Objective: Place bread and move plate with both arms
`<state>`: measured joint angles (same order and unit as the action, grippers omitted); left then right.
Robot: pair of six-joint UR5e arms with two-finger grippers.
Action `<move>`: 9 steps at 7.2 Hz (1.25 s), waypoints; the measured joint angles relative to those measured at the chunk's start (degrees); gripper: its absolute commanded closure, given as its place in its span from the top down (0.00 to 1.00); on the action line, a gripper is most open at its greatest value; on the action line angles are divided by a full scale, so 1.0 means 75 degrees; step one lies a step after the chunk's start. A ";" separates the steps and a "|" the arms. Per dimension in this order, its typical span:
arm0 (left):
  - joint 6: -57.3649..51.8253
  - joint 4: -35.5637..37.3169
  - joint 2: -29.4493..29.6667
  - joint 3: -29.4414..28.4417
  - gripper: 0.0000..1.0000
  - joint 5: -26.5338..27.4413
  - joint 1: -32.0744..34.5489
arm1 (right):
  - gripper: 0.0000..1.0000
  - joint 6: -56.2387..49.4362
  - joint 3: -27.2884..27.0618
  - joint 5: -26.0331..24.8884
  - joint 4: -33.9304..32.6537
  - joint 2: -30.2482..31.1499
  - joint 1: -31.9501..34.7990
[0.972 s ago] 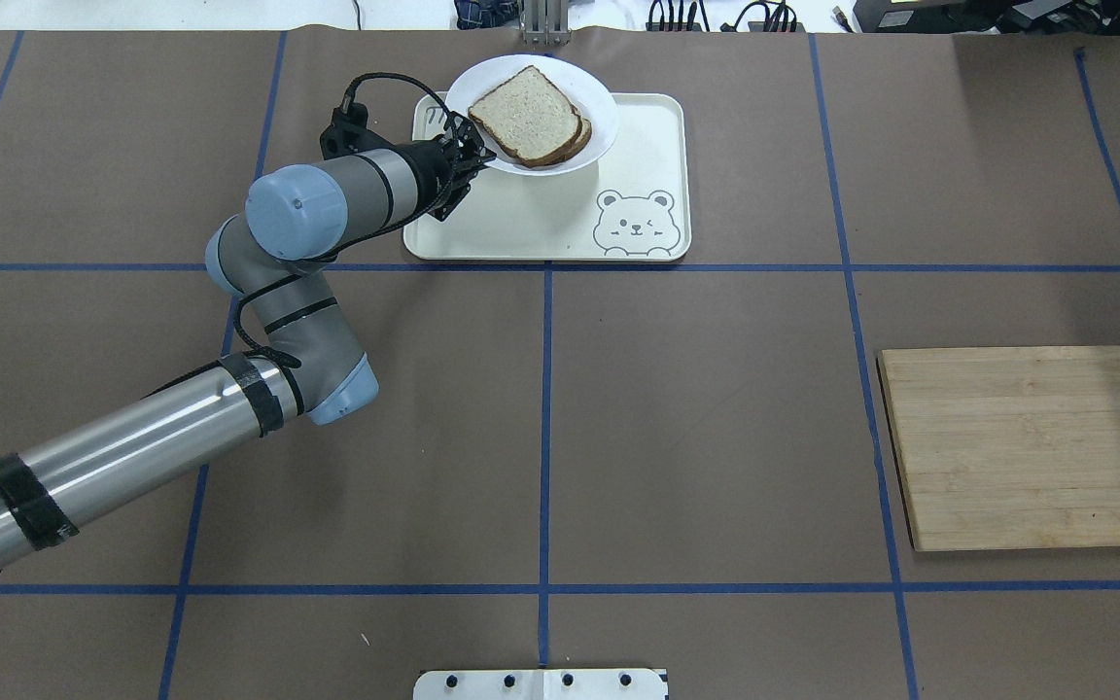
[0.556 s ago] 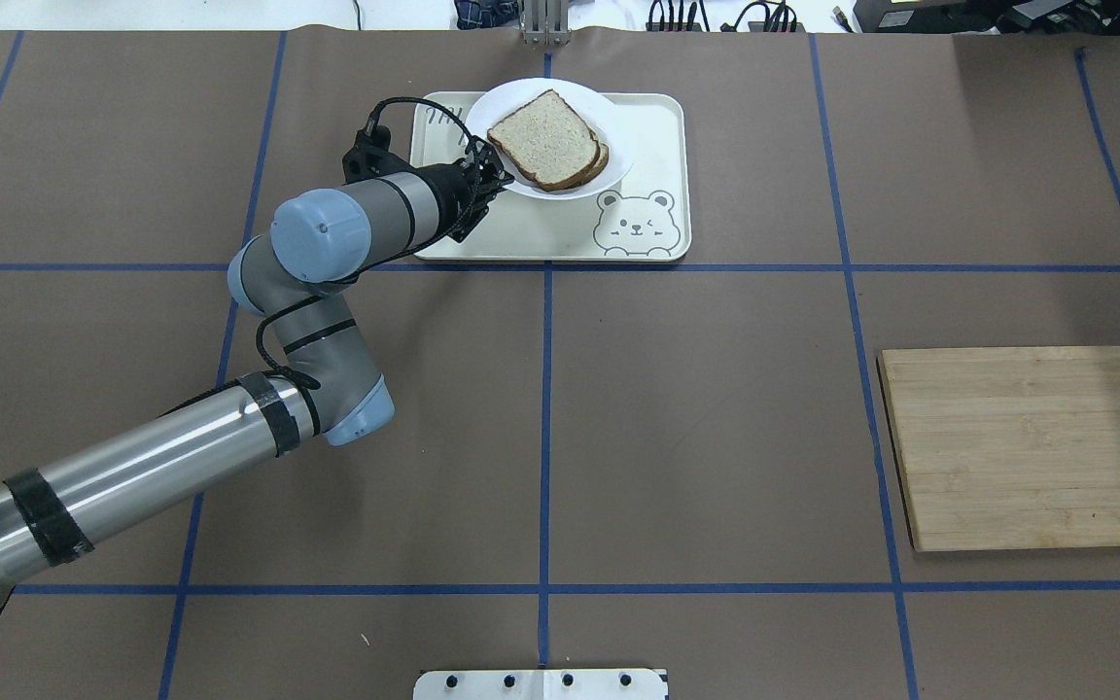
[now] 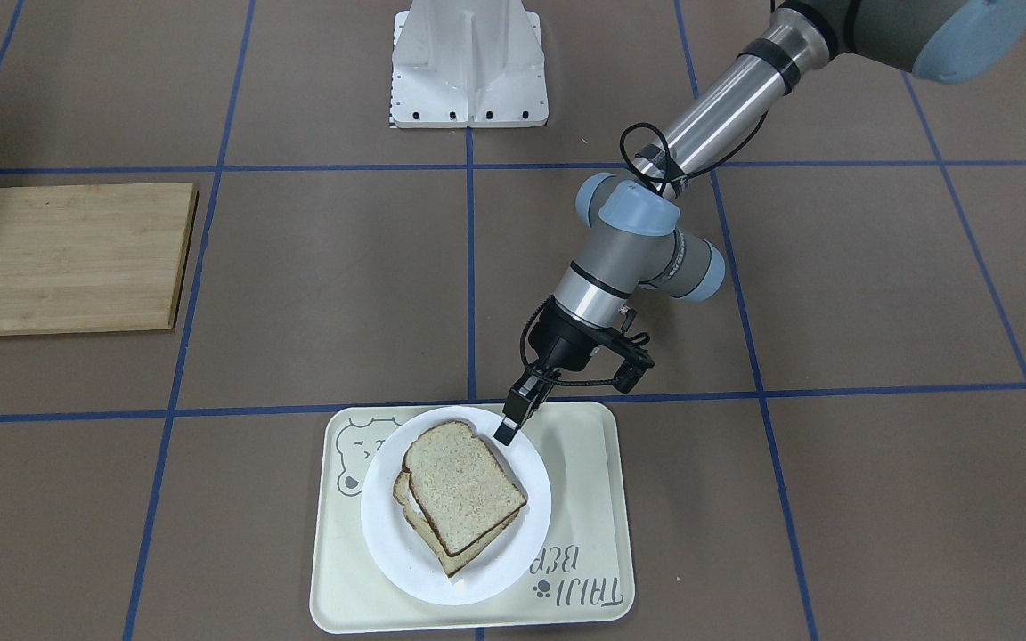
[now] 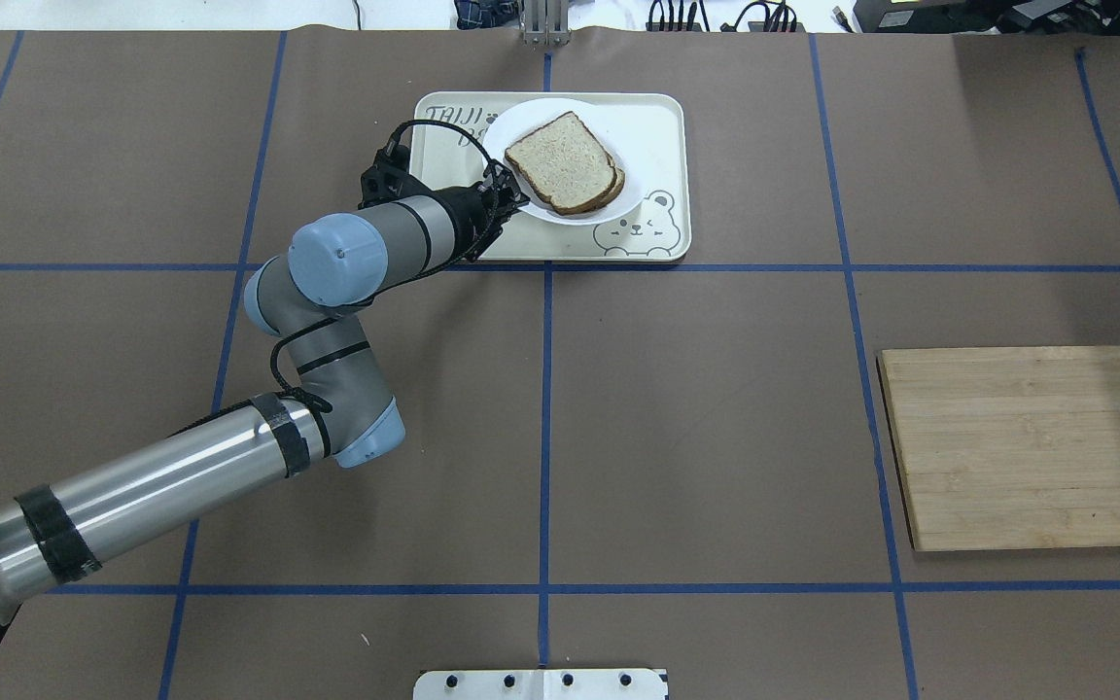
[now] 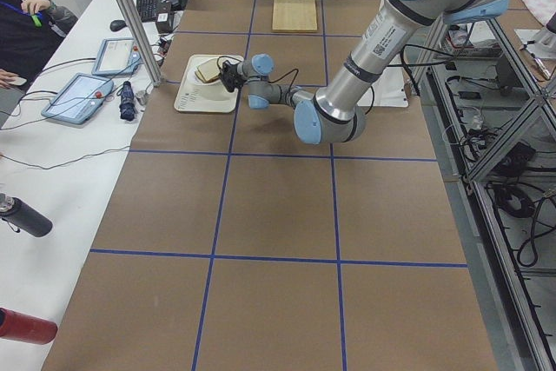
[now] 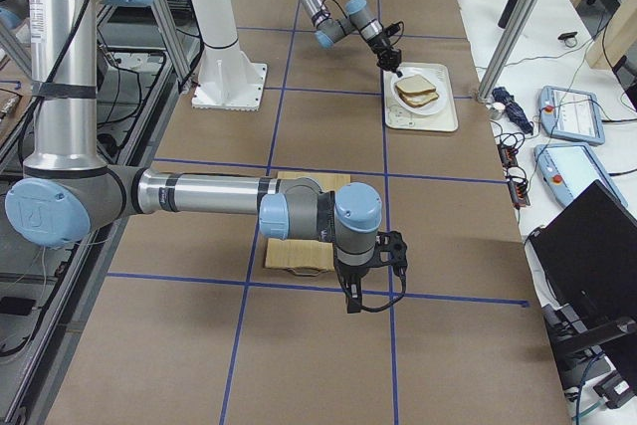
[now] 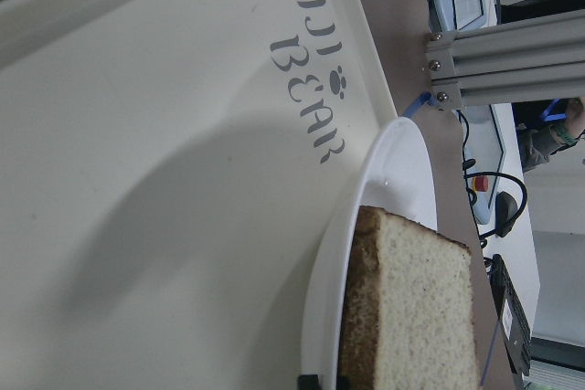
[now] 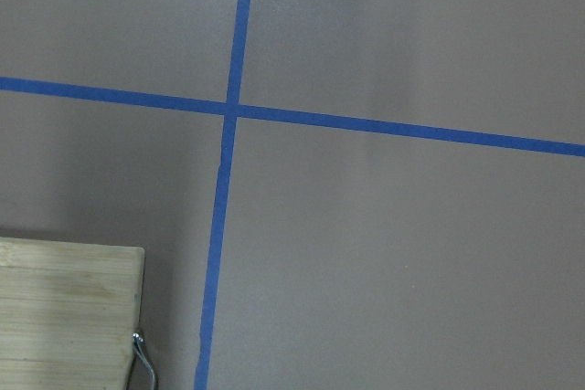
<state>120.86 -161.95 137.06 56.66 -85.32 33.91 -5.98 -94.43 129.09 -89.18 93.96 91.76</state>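
The white plate (image 4: pixel 634 146) is over the cream tray (image 4: pixel 541 243), with the bread (image 4: pixel 560 160) stacked on a second slice. My left gripper (image 4: pixel 511 199) is shut on the plate's near-left rim; it shows too in the front view (image 3: pixel 508 427). There the plate (image 3: pixel 388 525) covers the middle of the tray (image 3: pixel 589 499) and the bread (image 3: pixel 460 485) lies on top. The left wrist view shows the plate rim (image 7: pixel 366 198), the bread edge (image 7: pixel 411 317) and a shadow on the tray (image 7: pixel 137 180). My right gripper (image 6: pixel 368 286) shows only in the right side view, above the table near me; I cannot tell its state.
A wooden cutting board (image 4: pixel 1027 447) lies at the right of the table, also in the front view (image 3: pixel 63 258) and the right wrist view (image 8: pixel 64 317). The white base post (image 3: pixel 468 62) stands at my edge. An aluminium post (image 7: pixel 494 61) stands beyond the tray.
My left gripper has carried the plate with the bread toward me and to the right, from the tray's far left corner to over its middle, and lower.
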 measured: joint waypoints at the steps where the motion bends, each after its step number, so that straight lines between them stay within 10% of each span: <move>1: -0.0325 -0.0003 -0.0063 0.0106 0.98 -0.0023 -0.0034 | 1.00 0.0000 0.0003 -0.0004 -0.0003 -0.0006 0.0000; 6: -0.1539 0.0319 -0.1086 0.1877 0.98 -0.1145 0.0113 | 1.00 0.0024 0.0017 0.0003 -0.0014 -0.0012 0.0000; 9: -0.4465 0.2949 -0.1860 0.3979 0.98 -0.2339 0.0326 | 1.00 0.0054 0.0011 0.0003 -0.0005 -0.0012 0.0000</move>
<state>87.37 -139.83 123.11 86.51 -102.86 36.36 -5.58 -94.35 129.11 -89.22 93.87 91.76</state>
